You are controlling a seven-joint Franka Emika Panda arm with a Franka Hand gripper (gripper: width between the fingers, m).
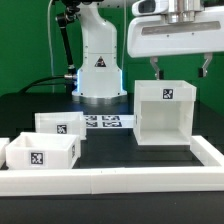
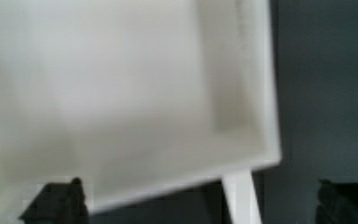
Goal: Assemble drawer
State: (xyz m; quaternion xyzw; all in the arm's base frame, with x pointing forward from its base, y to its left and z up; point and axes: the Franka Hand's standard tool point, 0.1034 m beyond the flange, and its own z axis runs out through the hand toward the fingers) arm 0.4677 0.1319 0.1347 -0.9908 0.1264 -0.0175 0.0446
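Observation:
The large white open-sided casing (image 1: 165, 112) stands on the black table at the exterior view's right, with a tag on its front. My gripper (image 1: 180, 68) hangs just above its top edge, open and empty, one finger on each side of one wall. In the wrist view the casing (image 2: 123, 90) fills most of the picture, blurred, and my gripper (image 2: 202, 205) shows two dark fingertips (image 2: 55, 200) wide apart with a thin casing wall between them. Two shallow tagged trays lie at the exterior view's left, one farther back (image 1: 62, 124) and one nearer (image 1: 40, 152).
The marker board (image 1: 105, 122) lies flat in front of the robot base (image 1: 98, 70). A long low white border rail (image 1: 120, 182) runs along the front and up the exterior view's right side (image 1: 212, 150). Cables hang behind the base.

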